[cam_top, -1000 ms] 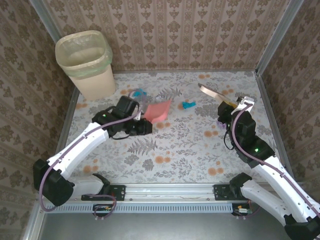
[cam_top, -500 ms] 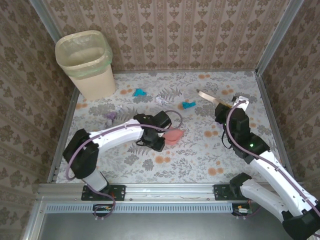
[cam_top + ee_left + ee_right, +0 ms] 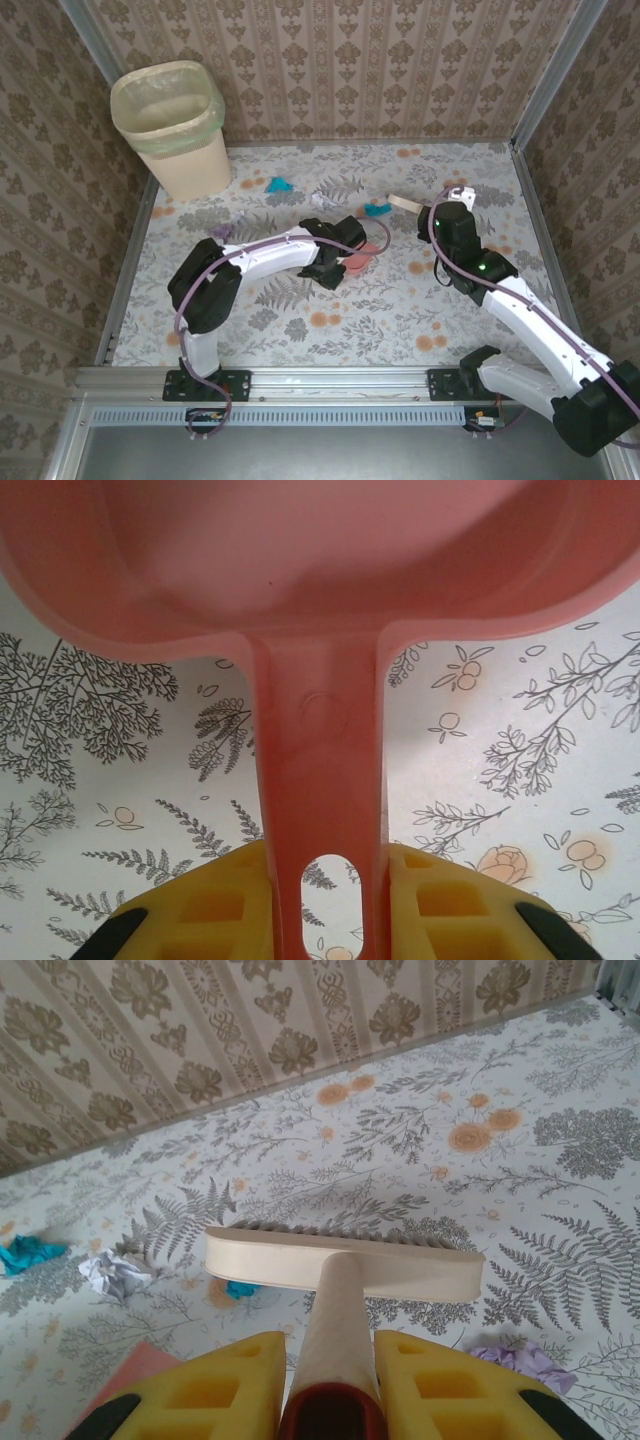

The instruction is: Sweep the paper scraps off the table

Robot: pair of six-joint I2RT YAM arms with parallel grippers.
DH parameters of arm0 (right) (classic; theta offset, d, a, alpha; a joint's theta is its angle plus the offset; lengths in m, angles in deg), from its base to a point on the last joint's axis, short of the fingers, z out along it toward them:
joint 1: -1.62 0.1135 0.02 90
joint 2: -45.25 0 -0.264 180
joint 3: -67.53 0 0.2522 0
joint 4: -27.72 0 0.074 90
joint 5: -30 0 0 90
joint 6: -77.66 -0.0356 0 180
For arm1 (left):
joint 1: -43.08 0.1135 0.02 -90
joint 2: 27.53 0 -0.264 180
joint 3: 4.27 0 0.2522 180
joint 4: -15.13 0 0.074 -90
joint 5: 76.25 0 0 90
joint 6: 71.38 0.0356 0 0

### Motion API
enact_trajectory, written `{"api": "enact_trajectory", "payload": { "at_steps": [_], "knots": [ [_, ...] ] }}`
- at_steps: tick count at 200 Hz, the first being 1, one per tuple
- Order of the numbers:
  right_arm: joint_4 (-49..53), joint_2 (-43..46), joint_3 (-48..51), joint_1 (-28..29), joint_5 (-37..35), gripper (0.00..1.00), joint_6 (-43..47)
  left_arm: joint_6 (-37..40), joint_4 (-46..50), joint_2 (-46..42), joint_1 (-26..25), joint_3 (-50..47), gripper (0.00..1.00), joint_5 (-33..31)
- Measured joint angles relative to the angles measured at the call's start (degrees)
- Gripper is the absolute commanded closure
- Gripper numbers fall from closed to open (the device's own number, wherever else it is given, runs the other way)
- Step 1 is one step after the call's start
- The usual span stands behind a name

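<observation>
Got the left gripper (image 3: 338, 265) clamped snug on the dustpan (image 3: 362, 258) handle, yellow fingers (image 3: 215, 910) pressed to both sides, roughly mid-table (image 3: 300, 310). Same deal with the right gripper (image 3: 440, 212): squeezed tight round the brush (image 3: 405, 203) handle, out at 2 o'clock. Counting from above: teal scrap (image 3: 376, 210) just beside the brush head, white scrap (image 3: 320, 200) at 12, second teal scrap (image 3: 279, 185) at 11, lilac scrap (image 3: 222, 232) at 9, all loose on the cloth. Spotted on the right wrist cam: teal bit (image 3: 240, 1289) peeking from under the head's 9 o'clock end, lilac bit (image 3: 520, 1360) at 4. Bin (image 3: 175, 130) at 10, far corner.
</observation>
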Motion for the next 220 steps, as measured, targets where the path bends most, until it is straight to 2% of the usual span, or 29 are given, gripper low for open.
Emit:
{"api": "enact_trajectory", "payload": {
  "at_steps": [54,112,156,220],
  "knots": [
    [-2.97,-9.92,-4.31,-1.95,1.60,1.00,3.89,0.61,-2.99,0.00,2.84,-0.37,1.00,1.25],
    [-4.52,-17.75,-6.56,-2.12,5.42,1.00,6.10,1.44,-6.62,-0.02,3.28,-3.39,1.00,1.68],
    [-3.13,-18.03,-6.88,-2.12,9.44,1.00,6.47,1.97,-8.63,-1.36,3.72,-5.42,1.00,1.84],
    [8.81,-10.95,-10.29,-1.07,16.94,1.00,10.95,2.36,-11.04,-3.08,4.00,-8.28,1.00,2.56]
  ]
}}
